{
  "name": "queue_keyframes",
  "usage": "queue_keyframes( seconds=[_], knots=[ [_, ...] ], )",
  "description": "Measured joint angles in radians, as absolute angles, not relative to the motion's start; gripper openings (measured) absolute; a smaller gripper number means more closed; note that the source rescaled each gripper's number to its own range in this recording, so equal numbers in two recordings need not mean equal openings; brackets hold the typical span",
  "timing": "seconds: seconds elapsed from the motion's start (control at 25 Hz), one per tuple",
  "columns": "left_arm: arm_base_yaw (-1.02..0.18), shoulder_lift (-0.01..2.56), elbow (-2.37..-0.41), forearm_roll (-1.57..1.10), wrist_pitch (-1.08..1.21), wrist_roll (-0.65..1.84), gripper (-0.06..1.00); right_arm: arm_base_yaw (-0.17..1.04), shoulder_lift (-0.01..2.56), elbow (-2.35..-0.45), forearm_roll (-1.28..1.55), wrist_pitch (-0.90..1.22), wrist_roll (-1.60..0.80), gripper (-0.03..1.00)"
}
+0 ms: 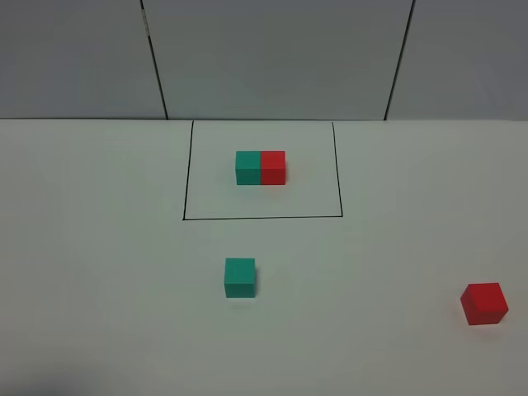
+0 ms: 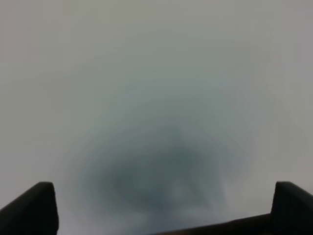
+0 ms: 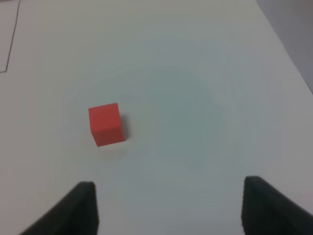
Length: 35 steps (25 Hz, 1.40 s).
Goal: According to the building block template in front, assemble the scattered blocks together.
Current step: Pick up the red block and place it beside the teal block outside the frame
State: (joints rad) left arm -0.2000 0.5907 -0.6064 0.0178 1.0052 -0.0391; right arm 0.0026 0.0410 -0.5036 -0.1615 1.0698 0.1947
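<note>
The building block template [image 1: 261, 167], a teal-green cube joined to a red cube with green on the left, sits inside a thin black drawn rectangle [image 1: 262, 218] at the back. A loose teal-green cube [image 1: 240, 277] lies in front of the rectangle. A loose red cube [image 1: 484, 303] lies at the right edge; it also shows in the right wrist view [image 3: 106, 124]. Only a dark blurred bit of an arm shows in the exterior view, at the bottom left corner. My right gripper [image 3: 168, 208] is open, short of the red cube. My left gripper [image 2: 166, 208] is open over bare blurred surface.
The white table [image 1: 99, 313] ends at a grey panelled wall [image 1: 272, 58] at the back. The table's right edge [image 3: 288, 54] shows in the right wrist view, beyond the red cube.
</note>
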Motion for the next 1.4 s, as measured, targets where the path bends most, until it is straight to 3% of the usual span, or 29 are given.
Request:
queue_keyframes(
  seconds=[0.64, 1.4],
  knots=[
    [-0.037, 0.316, -0.503, -0.016, 1.003, -0.039, 0.96, 0.003, 0.041, -0.504, -0.162, 1.07, 0.196, 0.58],
    [0.115, 0.166, -0.476, -0.103, 1.036, 0.049, 0.91, 0.003, 0.041, -0.504, -0.162, 1.07, 0.196, 0.58]
  ],
)
